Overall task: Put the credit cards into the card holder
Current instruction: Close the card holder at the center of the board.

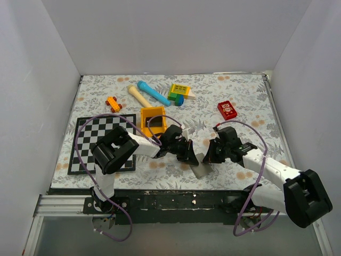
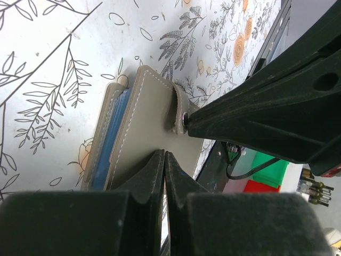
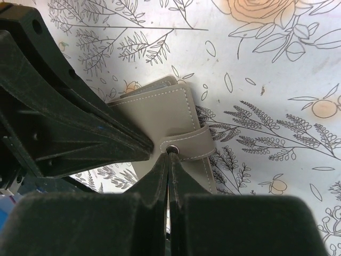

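The card holder [image 1: 201,170] is a small grey wallet lying folded shut near the table's front edge, its snap tab [image 3: 193,144] wrapped over the cover. A bluish pocket edge [image 2: 113,130] shows at its side. My left gripper [image 2: 164,155] is shut, with its tips resting on the grey cover [image 2: 144,125]. My right gripper [image 3: 169,154] is also shut, and its tips touch the metal stud [image 3: 172,149] of the tab. The two grippers meet over the card holder from opposite sides, the left gripper [image 1: 191,156] and the right gripper [image 1: 209,158]. No credit cards are in view.
An orange tray [image 1: 153,120] stands just behind the left arm, and a checkerboard [image 1: 101,144] lies at the left. Farther back are a red block [image 1: 227,110], a blue stick [image 1: 154,93], a cream stick [image 1: 139,96], a green-yellow block [image 1: 179,93] and a small orange toy [image 1: 113,103].
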`<state>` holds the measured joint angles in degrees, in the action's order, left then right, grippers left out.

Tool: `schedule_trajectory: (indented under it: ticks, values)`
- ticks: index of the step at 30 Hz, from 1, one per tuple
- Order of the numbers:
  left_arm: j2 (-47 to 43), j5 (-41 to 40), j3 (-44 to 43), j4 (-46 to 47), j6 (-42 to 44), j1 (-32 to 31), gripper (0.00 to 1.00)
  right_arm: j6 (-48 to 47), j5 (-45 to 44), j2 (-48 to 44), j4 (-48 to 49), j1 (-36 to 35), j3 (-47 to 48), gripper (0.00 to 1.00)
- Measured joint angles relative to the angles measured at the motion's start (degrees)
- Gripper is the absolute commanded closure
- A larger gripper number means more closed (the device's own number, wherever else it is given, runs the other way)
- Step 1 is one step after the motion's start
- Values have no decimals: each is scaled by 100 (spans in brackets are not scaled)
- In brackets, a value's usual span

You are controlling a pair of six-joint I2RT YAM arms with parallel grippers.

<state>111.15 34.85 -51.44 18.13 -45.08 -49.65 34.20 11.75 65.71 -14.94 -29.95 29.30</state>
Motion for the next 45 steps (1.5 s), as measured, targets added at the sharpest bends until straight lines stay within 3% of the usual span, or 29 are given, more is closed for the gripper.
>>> schedule_trajectory:
  ticks: [28,45]
  values:
    - [-7,-184,83,63,-651,57,100,-192,-710,232,-317,0,507,99]
    - [-15,-221,87,55,-702,57,100,-605,-72,485,-297,9,507,99]
